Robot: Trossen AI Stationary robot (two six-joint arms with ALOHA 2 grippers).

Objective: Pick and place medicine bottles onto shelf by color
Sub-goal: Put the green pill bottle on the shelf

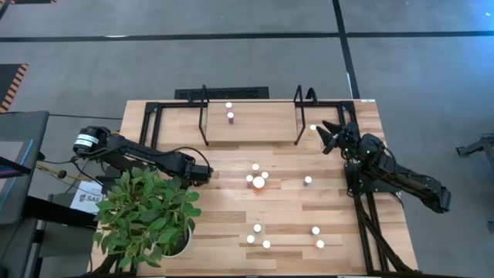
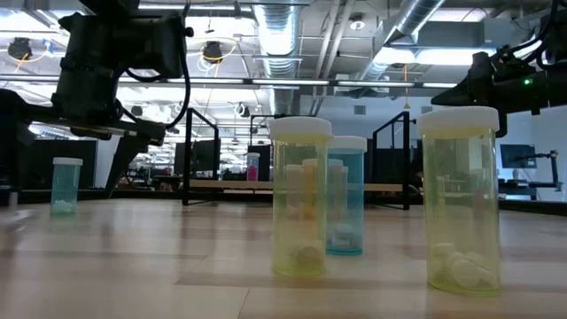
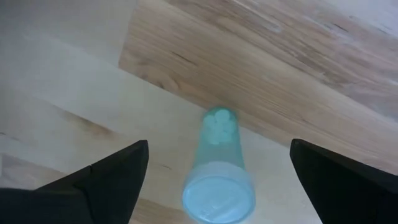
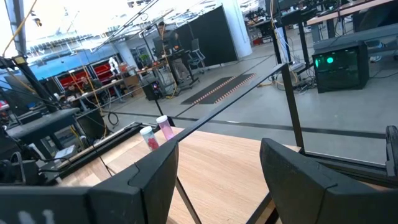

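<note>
A teal medicine bottle point(image 3: 217, 143) with a pale cap stands upright on the wood table, straight below my left gripper point(image 3: 219, 144). The gripper points down, open, with one finger on either side of the bottle and clear of it; in the high view the gripper point(image 1: 202, 171) hides the bottle. Two pink bottles point(image 1: 229, 111) stand on the shelf point(image 1: 251, 127) at the far edge. Other bottles stand mid-table point(image 1: 258, 179) and near the front point(image 1: 258, 235). My right gripper point(image 4: 217, 162) waits open and level by the shelf's right end point(image 1: 330, 136).
A potted green plant point(image 1: 147, 215) stands at the near left, close beside my left arm. Yellowish bottles point(image 2: 301, 195) point(image 2: 459, 204) and a teal one point(image 2: 345, 195) stand near the front edge. Black frame bars point(image 1: 363, 224) run along the table's right side.
</note>
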